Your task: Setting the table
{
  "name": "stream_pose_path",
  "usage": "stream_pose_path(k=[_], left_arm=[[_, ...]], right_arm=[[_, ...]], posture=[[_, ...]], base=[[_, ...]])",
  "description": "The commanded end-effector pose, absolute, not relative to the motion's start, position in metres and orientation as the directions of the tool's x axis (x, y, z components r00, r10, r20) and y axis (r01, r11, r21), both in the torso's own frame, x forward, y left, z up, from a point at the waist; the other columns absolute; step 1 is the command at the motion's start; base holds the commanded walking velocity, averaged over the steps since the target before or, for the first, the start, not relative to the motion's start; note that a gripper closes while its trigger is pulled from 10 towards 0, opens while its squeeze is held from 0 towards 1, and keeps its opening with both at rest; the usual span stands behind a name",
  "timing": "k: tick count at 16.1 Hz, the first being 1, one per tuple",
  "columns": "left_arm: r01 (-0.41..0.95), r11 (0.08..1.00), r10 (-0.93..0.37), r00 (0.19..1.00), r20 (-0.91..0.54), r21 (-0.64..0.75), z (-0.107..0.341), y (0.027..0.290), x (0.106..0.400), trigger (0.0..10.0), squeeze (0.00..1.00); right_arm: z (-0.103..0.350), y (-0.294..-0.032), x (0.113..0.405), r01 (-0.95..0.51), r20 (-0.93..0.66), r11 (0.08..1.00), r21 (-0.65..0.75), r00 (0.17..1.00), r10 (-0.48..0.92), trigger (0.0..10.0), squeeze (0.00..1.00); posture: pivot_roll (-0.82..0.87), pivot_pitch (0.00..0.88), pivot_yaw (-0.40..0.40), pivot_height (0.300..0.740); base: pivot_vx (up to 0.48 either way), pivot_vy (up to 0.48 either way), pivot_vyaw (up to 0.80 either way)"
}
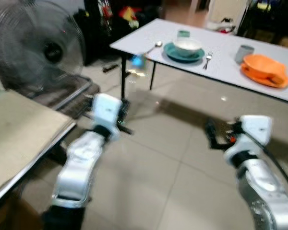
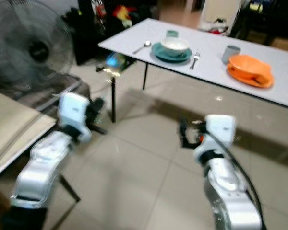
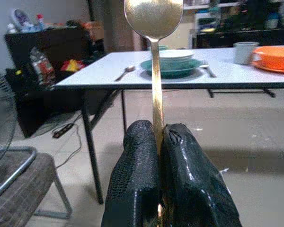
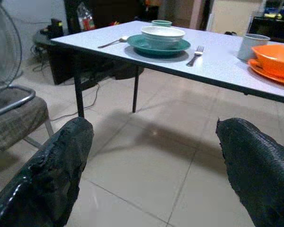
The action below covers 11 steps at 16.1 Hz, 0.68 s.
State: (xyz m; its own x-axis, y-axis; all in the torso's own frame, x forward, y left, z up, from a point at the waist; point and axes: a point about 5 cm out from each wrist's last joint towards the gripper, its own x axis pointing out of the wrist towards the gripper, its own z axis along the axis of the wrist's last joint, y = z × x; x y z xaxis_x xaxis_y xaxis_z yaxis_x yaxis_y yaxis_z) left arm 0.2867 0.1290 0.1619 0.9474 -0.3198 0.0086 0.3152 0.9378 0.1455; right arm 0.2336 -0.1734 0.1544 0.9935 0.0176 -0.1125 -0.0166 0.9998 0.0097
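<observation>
From where the robot stands, a big round wire-caged fan sits off at ten o'clock, its grille a grey blur, with a tube-framed chair covered in rough woven cloth below it and a pale flat counter edge nearer on the left. The left gripper is held out over smooth, glossy beige floor tiles, its two pebbly black fingers pinched tight on the thin handle of a brass-coloured metal spoon, which stands straight up from between them with its rounded bowl at the top. Straight ahead, from about twelve to two o'clock, runs a long white table on slim black legs, well apart from both arms. On it, from the left, a second spoon lies just beside a teal plate carrying a white bowl; a small green cup stands behind them and a fork lies on the plate's right. Farther along sit a grey mug and an orange bowl on an orange plate. The right gripper, at about four o'clock, is spread wide with nothing between its rough-skinned fingers, facing the table across bare tiles. Dark shelving with bright clutter lines the far wall.
</observation>
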Motion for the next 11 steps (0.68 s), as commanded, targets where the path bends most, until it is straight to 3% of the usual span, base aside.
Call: stream_pose_path(k=[1, 9, 11], left_arm=[[0.353, 0.926, -0.358, 0.933, 0.018, 0.137, 0.1647, 0.1171, 0.2869, 10.0, 0.00], [0.355, 0.925, -0.360, 0.933, 0.019, 0.135, 0.1644, 0.1173, 0.2889, 10.0, 0.00], [0.345, 0.929, -0.350, 0.937, 0.017, 0.138, 0.1636, 0.1206, 0.2897, 10.0, 0.00]], right_arm=[[0.1538, -0.1831, 0.2323, 0.018, -0.121, 1.000, -0.006, 0.992, -0.018, 10.0, 0.00], [0.1580, -0.1885, 0.2325, 0.027, -0.089, 1.000, -0.002, 0.996, -0.027, 10.0, 0.00], [0.1611, -0.1911, 0.2344, 0.029, -0.070, 1.000, 0.000, 0.997, -0.029, 10.0, 0.00]], posture=[[-0.01, 0.000, -0.052, 0.740], [-0.01, 0.000, -0.047, 0.740], [-0.01, 0.000, -0.050, 0.740]], base=[[0.386, 0.000, 0.00], [0.400, 0.000, -0.76], [0.398, 0.000, -0.26]])
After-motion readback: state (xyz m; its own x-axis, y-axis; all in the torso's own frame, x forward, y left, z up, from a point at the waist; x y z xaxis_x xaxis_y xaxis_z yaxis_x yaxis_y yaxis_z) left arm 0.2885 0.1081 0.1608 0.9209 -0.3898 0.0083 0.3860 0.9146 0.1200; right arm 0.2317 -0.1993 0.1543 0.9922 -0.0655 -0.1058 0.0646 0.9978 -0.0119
